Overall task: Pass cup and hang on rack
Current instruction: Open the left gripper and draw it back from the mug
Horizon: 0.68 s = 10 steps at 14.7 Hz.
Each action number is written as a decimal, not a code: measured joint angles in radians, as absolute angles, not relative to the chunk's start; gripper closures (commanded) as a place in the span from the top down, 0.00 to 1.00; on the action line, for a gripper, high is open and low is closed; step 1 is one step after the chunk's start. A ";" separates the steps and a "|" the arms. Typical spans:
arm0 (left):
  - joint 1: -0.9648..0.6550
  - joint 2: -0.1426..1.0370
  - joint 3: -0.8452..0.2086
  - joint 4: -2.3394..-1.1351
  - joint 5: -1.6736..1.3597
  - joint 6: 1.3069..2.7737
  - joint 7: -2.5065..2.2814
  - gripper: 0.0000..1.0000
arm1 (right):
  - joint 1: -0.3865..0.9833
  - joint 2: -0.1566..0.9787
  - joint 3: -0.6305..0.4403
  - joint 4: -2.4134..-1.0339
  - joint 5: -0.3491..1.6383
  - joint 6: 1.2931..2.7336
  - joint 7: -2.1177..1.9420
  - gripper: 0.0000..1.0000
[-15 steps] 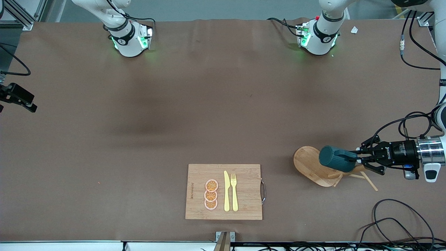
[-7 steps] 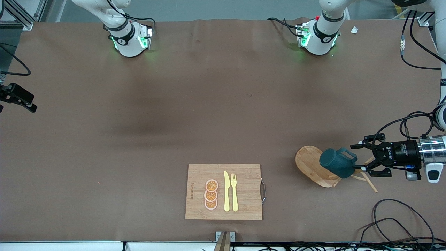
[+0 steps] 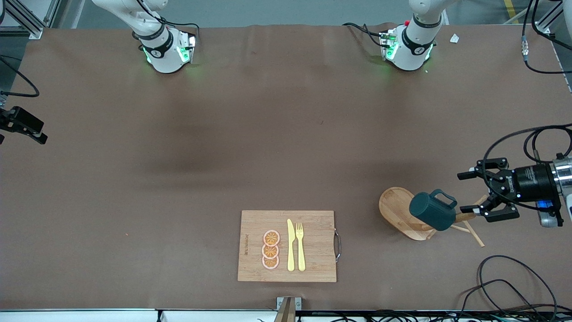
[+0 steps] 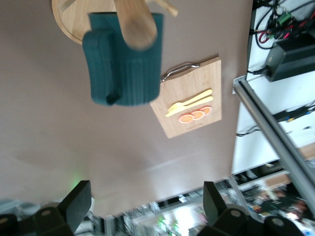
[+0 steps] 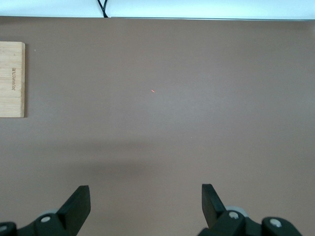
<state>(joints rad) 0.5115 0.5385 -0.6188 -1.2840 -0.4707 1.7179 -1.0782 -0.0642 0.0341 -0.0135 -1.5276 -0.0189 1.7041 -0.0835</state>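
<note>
The dark teal ribbed cup [image 3: 432, 211] hangs on the light wooden rack [image 3: 395, 210], which stands near the left arm's end of the table. In the left wrist view the cup [image 4: 125, 64] sits beside a wooden peg end [image 4: 136, 25], above the rack's round base [image 4: 69, 19]. My left gripper [image 3: 464, 192] is open and empty, a short way from the cup toward the left arm's end of the table; its open fingers frame the left wrist view [image 4: 145, 204]. My right gripper [image 5: 145, 201] is open and empty, high over bare table; the front view shows it at its left edge.
A bamboo cutting board [image 3: 313, 232] with a yellow knife [image 3: 291, 245], a yellow fork [image 3: 300, 246] and orange slices [image 3: 271, 249] lies near the table's front edge. Cables [image 3: 514, 286] lie at the front corner by the left arm's end.
My left gripper opened, let go of the cup and drew back from the rack toward the left arm's end. The cup stayed hanging on the rack.
</note>
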 measured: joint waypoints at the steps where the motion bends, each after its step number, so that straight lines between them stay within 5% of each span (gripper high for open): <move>1: 0.510 0.520 -0.652 -1.284 -0.413 1.716 -1.079 1.00 | -0.064 0.034 -0.014 -1.528 -0.019 1.704 -0.083 1.00; 10: 0.509 0.416 -0.958 -1.288 0.235 1.543 -0.916 1.00 | -0.064 0.034 -0.015 -1.528 -0.019 1.704 -0.083 1.00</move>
<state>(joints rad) 0.5088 0.4162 -0.9580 -1.2875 0.2350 1.5433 -0.9160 -0.0644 0.0341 -0.0150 -1.5276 -0.0188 1.7038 -0.0835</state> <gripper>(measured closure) 0.000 0.000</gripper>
